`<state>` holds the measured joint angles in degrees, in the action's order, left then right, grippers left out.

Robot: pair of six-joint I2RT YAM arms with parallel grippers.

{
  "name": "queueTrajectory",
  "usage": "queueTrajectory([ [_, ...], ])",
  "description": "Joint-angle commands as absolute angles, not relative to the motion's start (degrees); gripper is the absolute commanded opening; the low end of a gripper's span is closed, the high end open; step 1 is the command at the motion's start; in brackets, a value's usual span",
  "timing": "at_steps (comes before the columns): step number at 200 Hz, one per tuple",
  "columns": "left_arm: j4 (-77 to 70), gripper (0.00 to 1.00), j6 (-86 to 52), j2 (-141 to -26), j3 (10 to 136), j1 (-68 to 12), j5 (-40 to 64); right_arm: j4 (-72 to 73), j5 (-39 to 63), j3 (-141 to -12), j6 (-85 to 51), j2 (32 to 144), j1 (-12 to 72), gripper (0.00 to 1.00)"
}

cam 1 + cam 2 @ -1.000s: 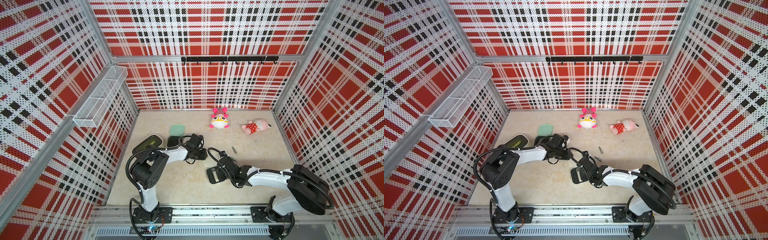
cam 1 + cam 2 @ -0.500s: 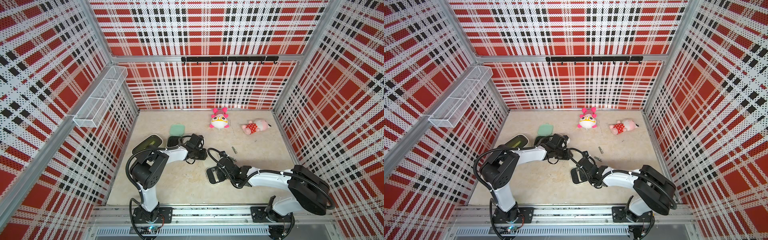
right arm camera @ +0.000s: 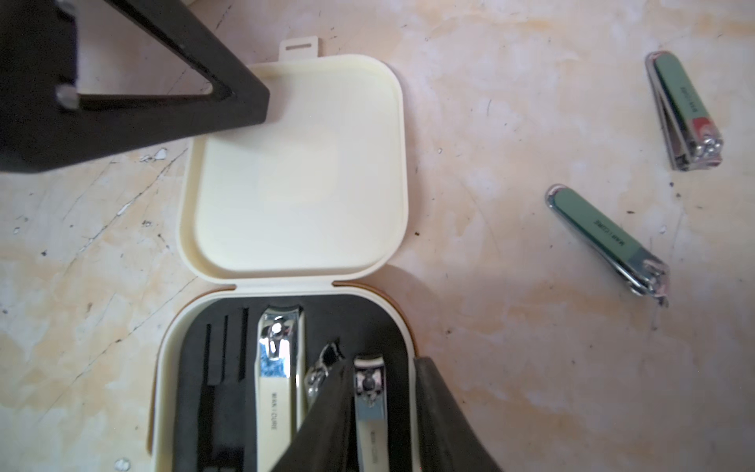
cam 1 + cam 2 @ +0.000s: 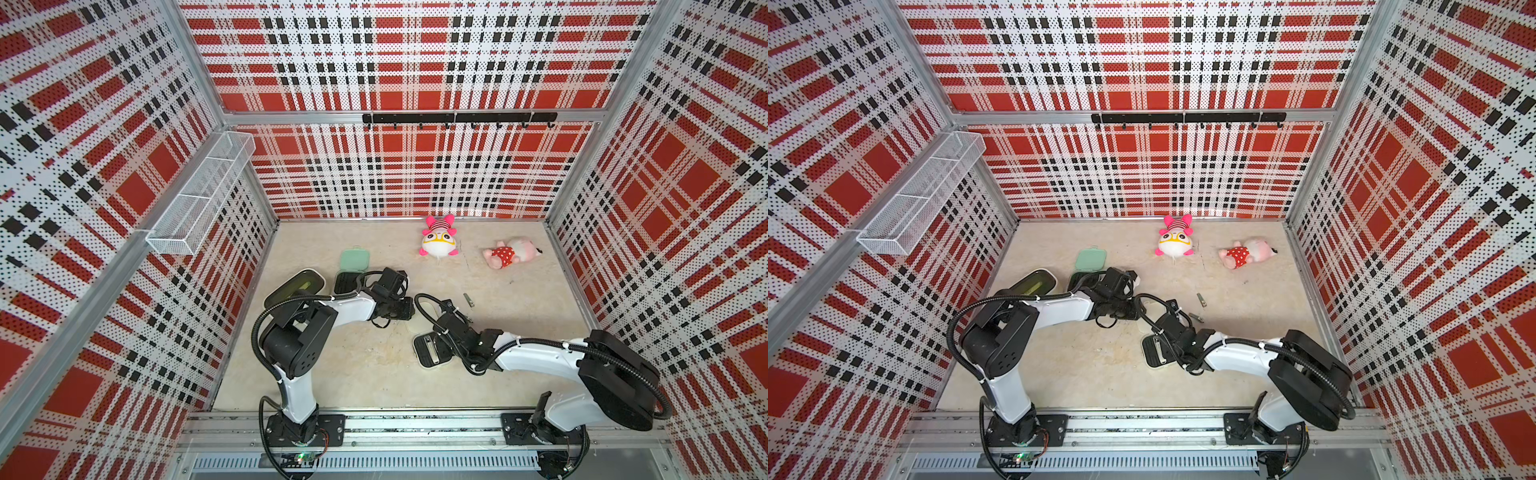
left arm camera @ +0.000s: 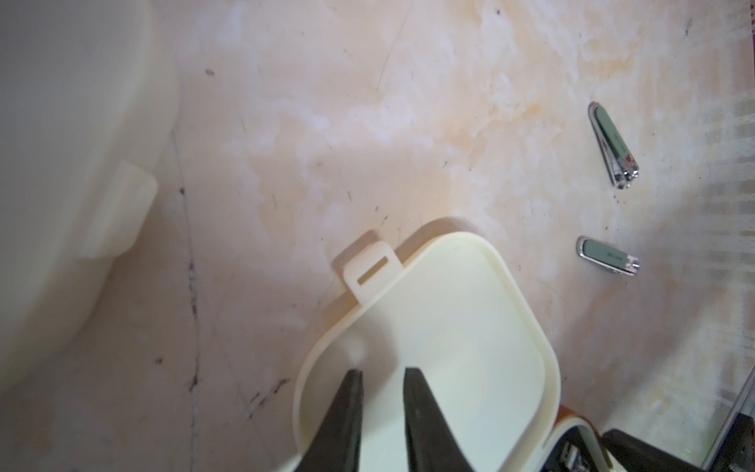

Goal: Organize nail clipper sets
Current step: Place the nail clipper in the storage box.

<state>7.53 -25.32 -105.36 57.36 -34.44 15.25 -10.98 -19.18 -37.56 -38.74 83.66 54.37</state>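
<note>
An open cream case [image 3: 298, 163] lies with its lid flat; its black insert [image 3: 228, 367] holds a large clipper [image 3: 278, 367] and a small clipper [image 3: 369, 392]. My right gripper [image 3: 384, 363] stands open over the insert, with one finger beside the small clipper and the other outside the case's rim. My left gripper [image 5: 382, 370] has its tips on the lid [image 5: 441, 327], a narrow empty gap between them. Two green-topped clippers [image 3: 604, 239] [image 3: 684, 110] lie loose beside the case. A mint case [image 4: 354, 259] lies open behind the left arm. Another cream case [image 5: 61, 163] looks blurred.
A cream bin with a dark green inside [image 4: 295, 289] stands by the left wall. Two pink plush toys [image 4: 438, 241] [image 4: 511, 253] lie at the back. A white wire basket [image 4: 199, 195] hangs on the left wall, and a black hook rail [image 4: 457, 118] runs along the back wall.
My right gripper's fingers have spread a little over the case's insert. Both arms have hardly shifted.
</note>
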Motion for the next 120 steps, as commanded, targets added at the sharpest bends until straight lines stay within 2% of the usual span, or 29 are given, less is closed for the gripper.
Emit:
queueTrajectory([
  [1, 9.7, 0.24, -25.1, -105.7, 56.6, -34.5, 15.1, -12.2, -20.9, -38.9, -39.6, 82.5, 54.5, 0.3],
  [73, 10.2, 0.24, -25.0, -105.5, 56.8, -34.5, 15.0, -11.6, -18.9, -37.8, -40.2, 79.6, 53.7, 0.36],
  [120, 10.2, 0.24, -25.0, -105.4, 56.7, -34.7, 14.9, -10.4, -16.4, -36.1, -40.9, 80.6, 52.0, 0.36],
])
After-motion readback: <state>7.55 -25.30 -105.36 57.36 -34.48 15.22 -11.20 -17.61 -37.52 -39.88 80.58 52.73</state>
